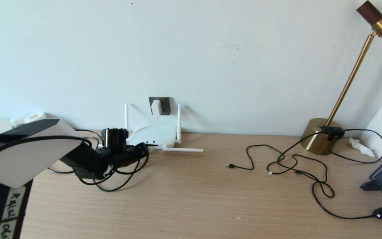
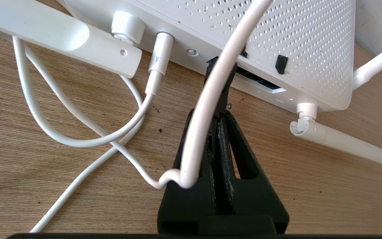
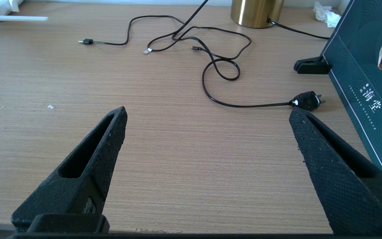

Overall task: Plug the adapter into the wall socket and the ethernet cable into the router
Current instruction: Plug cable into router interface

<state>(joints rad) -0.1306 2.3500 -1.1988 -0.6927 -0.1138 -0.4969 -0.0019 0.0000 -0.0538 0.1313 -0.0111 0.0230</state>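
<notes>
- White router [image 2: 277,39], top peppered with tiny perforated dots, plus 2 small black patches.
- White adapter [image 1: 156,107] against the dark grey wall socket [image 1: 164,103].
- Thin white cord [image 2: 78,142] over the pale wood-grain table [image 1: 211,199].
- Left tool [image 2: 222,99] matte black; right tool [image 3: 207,122] black, finely cross-hatched.
- Lamp base [image 1: 317,137] shiny brass-gold.
- Dark teal box [image 3: 360,99], wave pattern, white characters.

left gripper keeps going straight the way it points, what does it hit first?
Most likely the router's port edge. The left gripper, fingers shut, points at a dark port slot and looks about to touch it. The adapter's white cord drapes over the fingers, hiding exactly what they pinch.
</notes>
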